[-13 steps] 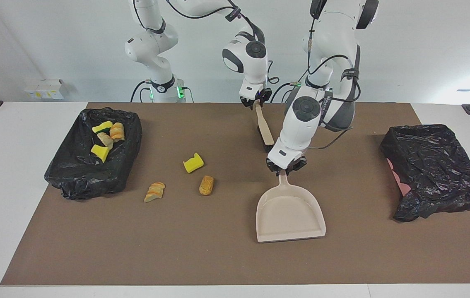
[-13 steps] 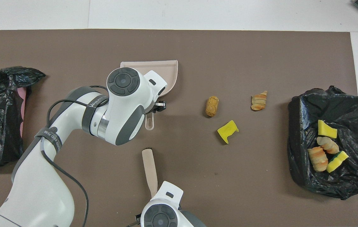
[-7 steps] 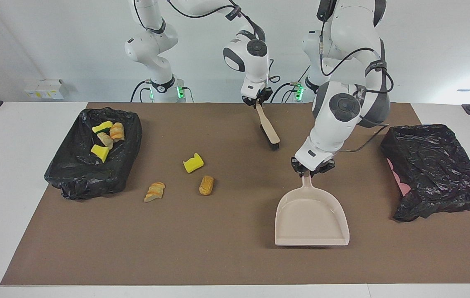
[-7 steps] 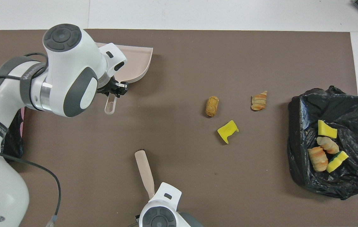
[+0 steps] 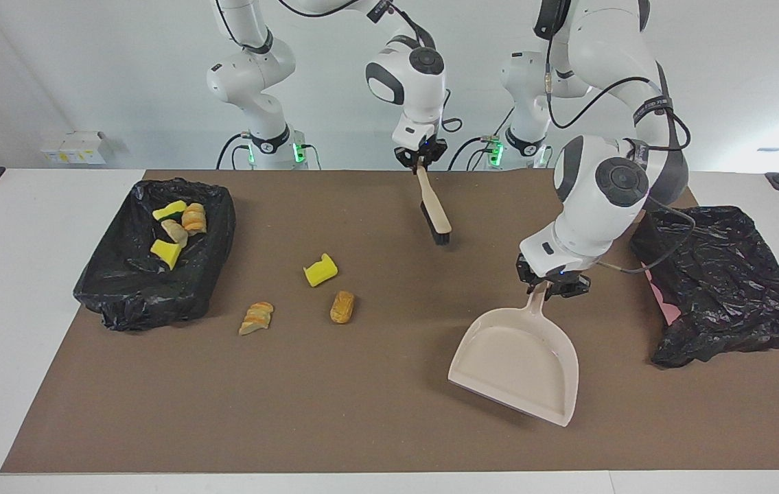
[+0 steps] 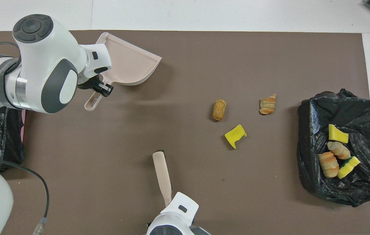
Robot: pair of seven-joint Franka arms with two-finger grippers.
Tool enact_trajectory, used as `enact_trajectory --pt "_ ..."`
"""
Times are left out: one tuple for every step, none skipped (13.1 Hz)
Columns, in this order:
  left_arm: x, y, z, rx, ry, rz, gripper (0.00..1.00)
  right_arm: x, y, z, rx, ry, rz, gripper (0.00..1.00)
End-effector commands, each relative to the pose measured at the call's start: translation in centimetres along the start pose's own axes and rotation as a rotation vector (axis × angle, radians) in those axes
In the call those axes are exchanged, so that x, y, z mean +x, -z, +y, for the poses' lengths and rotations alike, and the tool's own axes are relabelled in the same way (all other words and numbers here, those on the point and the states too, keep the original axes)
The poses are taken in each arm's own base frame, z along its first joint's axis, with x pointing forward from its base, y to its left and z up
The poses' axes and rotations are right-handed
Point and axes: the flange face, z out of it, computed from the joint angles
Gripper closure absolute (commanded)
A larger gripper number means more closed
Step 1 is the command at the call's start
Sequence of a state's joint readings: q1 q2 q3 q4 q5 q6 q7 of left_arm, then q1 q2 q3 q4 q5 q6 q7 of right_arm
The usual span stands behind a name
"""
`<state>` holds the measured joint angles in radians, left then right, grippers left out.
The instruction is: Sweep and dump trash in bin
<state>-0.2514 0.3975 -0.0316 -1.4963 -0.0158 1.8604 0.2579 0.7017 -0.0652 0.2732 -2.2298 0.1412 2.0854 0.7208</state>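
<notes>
Three trash lumps lie loose mid-tabletop; four already sit in the bin at the right arm's end. The left tool grips the raised dustpan; the right tool grips the brush. Next, probably: set the pan beside the lumps.

From above you see the left gripper clamped on the handle of the tilted dustpan, three scraps of trash loose on the brown mat, four more in the black-lined bin, and a brush.
</notes>
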Motion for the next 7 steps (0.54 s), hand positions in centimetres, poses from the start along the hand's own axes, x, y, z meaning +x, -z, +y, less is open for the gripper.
enact_trajectory --pt "0.6 0.6 -0.5 0.026 -0.039 0.023 1.00 -0.6 3.8 4.6 -0.114 -0.062 0.031 1.00" --pt "0.6 0.4 -0.4 0.032 -0.050 0.022 1.00 0.2 4.3 6.2 -0.151 -0.094 0.042 1.00" --pt "0.6 0.2 -0.3 0.039 -0.067 0.019 1.00 1.0 4.8 7.8 -0.173 -0.123 0.045 1.00" --pt "0.3 0.0 -0.3 0.033 -0.075 0.003 1.00 2.2 5.3 9.7 -0.195 -0.163 0.037 1.00" --pt "-0.2 -0.5 -0.1 0.032 -0.131 -0.012 1.00 3.0 5.3 11.1 -0.228 -0.180 0.033 1.00" --pt "-0.5 -0.9 -0.2 0.034 -0.214 -0.026 1.00 4.4 5.0 13.0 -0.269 -0.194 0.037 1.00" --pt "-0.6 -0.9 -0.4 0.065 -0.287 -0.048 1.00 6.1 4.8 15.3 -0.300 -0.215 0.041 1.00"
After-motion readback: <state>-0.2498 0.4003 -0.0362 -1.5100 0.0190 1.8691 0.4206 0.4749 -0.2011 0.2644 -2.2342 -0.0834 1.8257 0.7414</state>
